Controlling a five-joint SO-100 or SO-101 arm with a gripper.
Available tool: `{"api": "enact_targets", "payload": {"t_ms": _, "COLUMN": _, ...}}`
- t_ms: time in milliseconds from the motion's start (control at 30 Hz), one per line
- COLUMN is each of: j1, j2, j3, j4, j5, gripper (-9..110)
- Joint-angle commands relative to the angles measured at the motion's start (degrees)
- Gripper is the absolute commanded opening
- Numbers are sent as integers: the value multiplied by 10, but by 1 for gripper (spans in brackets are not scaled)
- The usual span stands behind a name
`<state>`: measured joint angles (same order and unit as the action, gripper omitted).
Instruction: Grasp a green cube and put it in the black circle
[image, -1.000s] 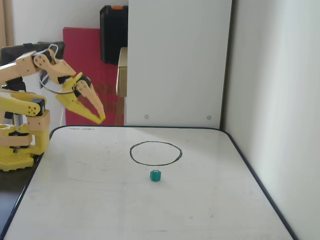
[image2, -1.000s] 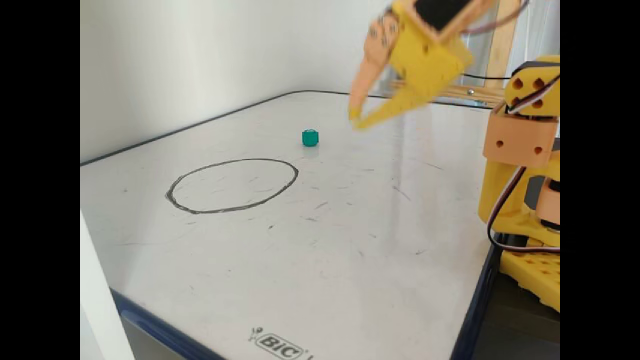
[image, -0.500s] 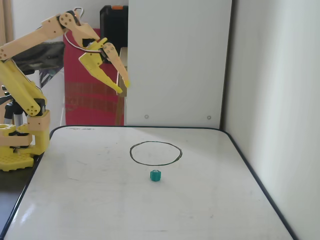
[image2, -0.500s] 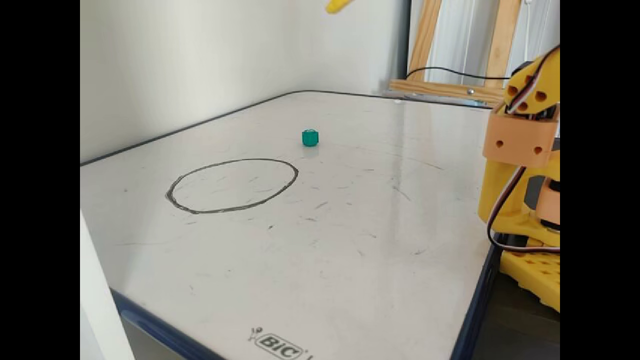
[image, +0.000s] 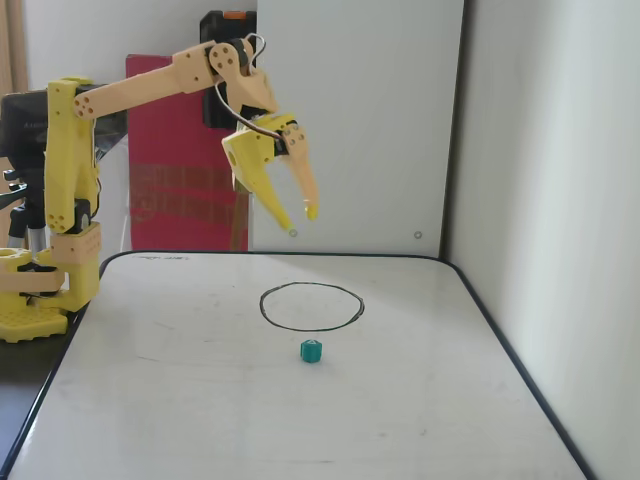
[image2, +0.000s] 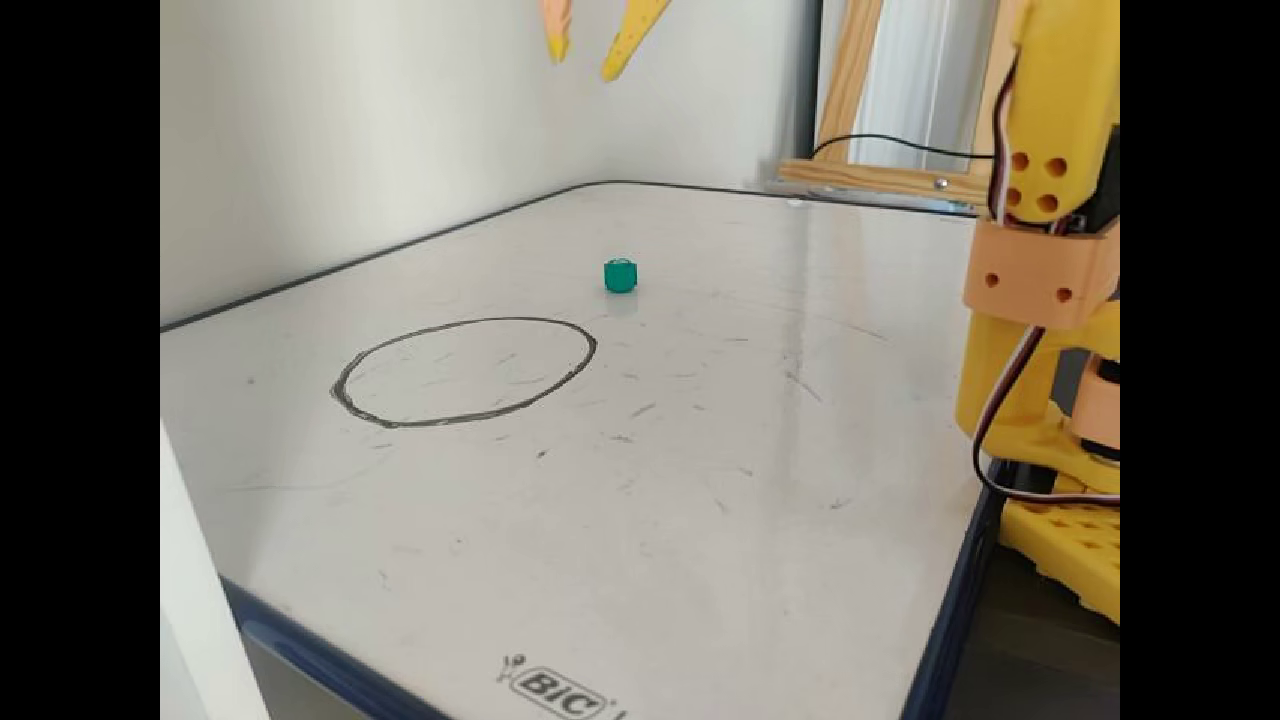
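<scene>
A small green cube (image: 312, 351) sits on the white board just outside the near edge of the black drawn circle (image: 311, 306). In the other fixed view the cube (image2: 620, 275) lies beyond the circle (image2: 465, 371). My yellow gripper (image: 298, 217) hangs high in the air above the far side of the circle, fingers pointing down and spread apart, holding nothing. Only its two fingertips (image2: 585, 55) show at the top of the other fixed view.
The arm's yellow base (image: 40, 290) stands at the board's left edge, and appears at the right in the other fixed view (image2: 1050, 330). A white wall runs along one side of the whiteboard (image2: 700, 480). A red panel (image: 180, 190) stands behind.
</scene>
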<state>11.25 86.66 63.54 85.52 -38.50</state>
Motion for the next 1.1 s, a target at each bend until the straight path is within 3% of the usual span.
{"api": "enact_targets", "payload": {"t_ms": 0, "j1": 13, "j2": -36, "j3": -25, "j4": 3, "j5": -29, "gripper": 11}}
{"api": "enact_targets", "payload": {"t_ms": 433, "j1": 69, "j2": -195, "j3": -59, "j4": -38, "j5": -94, "gripper": 12}}
{"api": "enact_targets", "payload": {"t_ms": 1067, "j1": 45, "j2": -251, "j3": -75, "j4": -75, "j5": -76, "gripper": 16}}
